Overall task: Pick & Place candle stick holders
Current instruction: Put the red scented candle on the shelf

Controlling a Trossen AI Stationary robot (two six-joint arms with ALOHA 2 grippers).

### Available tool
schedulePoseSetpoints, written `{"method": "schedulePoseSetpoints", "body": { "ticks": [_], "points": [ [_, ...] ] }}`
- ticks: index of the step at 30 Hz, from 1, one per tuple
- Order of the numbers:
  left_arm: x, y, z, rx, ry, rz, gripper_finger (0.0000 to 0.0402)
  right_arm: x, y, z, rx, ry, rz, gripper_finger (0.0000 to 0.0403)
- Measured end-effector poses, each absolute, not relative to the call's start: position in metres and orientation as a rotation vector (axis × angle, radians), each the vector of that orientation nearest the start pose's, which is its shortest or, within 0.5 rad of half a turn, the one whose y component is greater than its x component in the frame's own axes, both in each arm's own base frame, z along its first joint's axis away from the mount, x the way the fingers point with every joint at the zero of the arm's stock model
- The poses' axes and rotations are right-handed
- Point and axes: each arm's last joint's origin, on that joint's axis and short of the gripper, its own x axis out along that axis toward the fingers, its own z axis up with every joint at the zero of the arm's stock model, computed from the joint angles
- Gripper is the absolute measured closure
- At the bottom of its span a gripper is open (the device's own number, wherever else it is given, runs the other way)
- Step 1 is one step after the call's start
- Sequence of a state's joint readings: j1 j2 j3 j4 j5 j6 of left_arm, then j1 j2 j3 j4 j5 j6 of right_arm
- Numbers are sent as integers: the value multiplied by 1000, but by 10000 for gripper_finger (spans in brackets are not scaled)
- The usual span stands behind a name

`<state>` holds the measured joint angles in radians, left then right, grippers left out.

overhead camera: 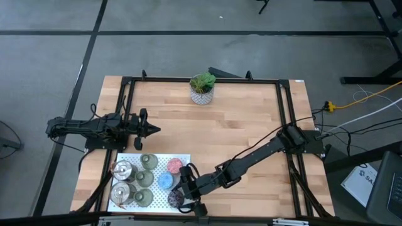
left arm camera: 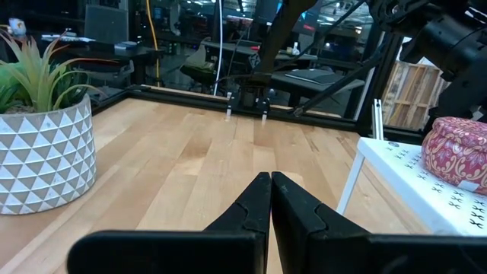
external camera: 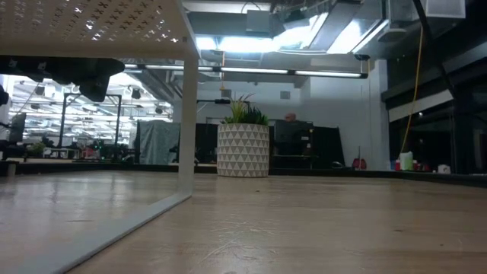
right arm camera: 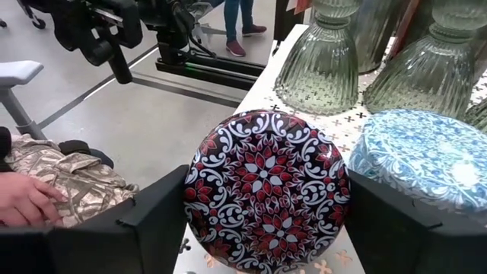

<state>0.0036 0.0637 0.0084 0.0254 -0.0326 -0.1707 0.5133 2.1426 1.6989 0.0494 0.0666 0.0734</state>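
At six o'clock on the table, your right gripper (right arm camera: pixel 262 221) straddles the patterned purple holder (right arm camera: pixel 266 186), jaws wide and not yet closed. All eight holders sit on the white tray (overhead camera: pixel 182 157). Your left gripper (overhead camera: pixel 152 130) waits, jaws together, at nine o'clock.

Only partial text: "SA" on white sheet (overhead camera: pixel 359 179) lying on floor right of table, rest cut off. Nothing else legible on table or holders.
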Motion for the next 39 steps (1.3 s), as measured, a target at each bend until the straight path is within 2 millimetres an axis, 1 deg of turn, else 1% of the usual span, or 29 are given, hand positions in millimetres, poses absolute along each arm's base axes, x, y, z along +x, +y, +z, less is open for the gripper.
{"method": "schedulePoseSetpoints", "body": {
  "ticks": [7, 21, 27, 32, 34, 37, 39],
  "points": [
    [101, 1, 164, -170, 27, 39, 396, 437, 242, 237, -44, 397, 422, 75],
    [101, 1, 164, -170, 27, 39, 395, 436, 242, 239, -40, 393, 438, 71],
    [101, 1, 164, -170, 27, 39, 396, 431, 242, 253, -16, 367, 532, 71],
    [101, 1, 164, -170, 27, 39, 395, 431, 241, 256, -31, 359, 519, 71],
    [101, 1, 164, -170, 27, 39, 396, 430, 238, 260, -41, 365, 491, 71],
    [101, 1, 164, -170, 26, 39, 395, 420, 230, 275, -73, 397, 431, 71],
    [101, 1, 164, -170, 28, 39, 396, 407, 227, 290, -118, 433, 383, 76]
  ]
}}
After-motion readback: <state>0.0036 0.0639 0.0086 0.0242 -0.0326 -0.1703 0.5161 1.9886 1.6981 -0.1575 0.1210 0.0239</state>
